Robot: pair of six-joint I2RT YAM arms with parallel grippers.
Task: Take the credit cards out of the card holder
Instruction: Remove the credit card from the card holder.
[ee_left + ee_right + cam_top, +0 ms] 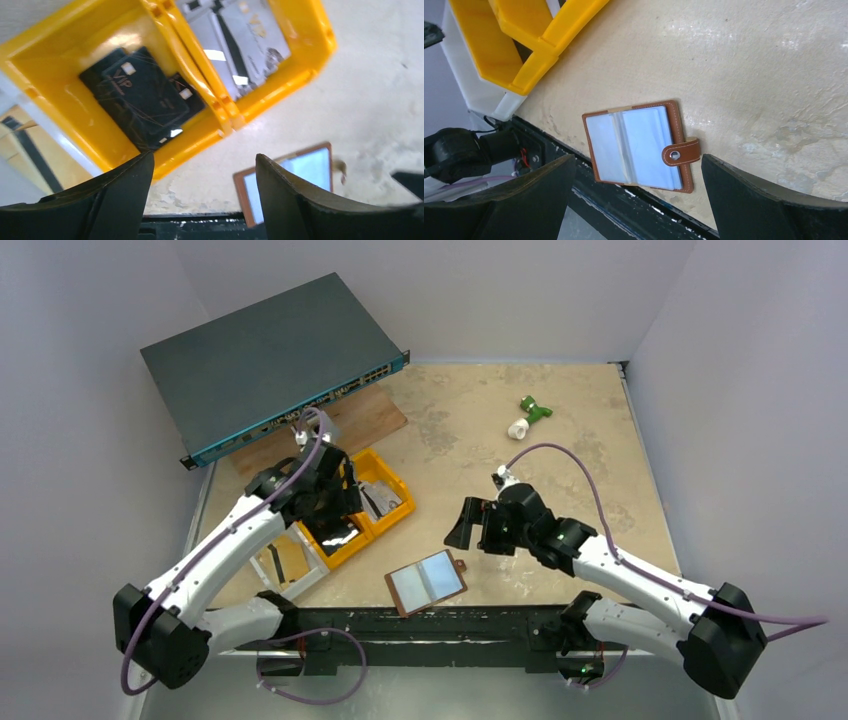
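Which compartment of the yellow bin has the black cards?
The near compartment, on the arms' side: black VIP cards lie in it; the far one holds silver cards.

Bright, even light; soft shadows; blurry, glare-streaked left wrist view.

The mottled beige table (560, 450) carries a yellow bin (385, 528) at left, touching a white tray (312, 558). A wooden board (365, 420) lies far left, a green-and-white part (529, 417) far right, and the open wallet (426, 581) near the front edge.
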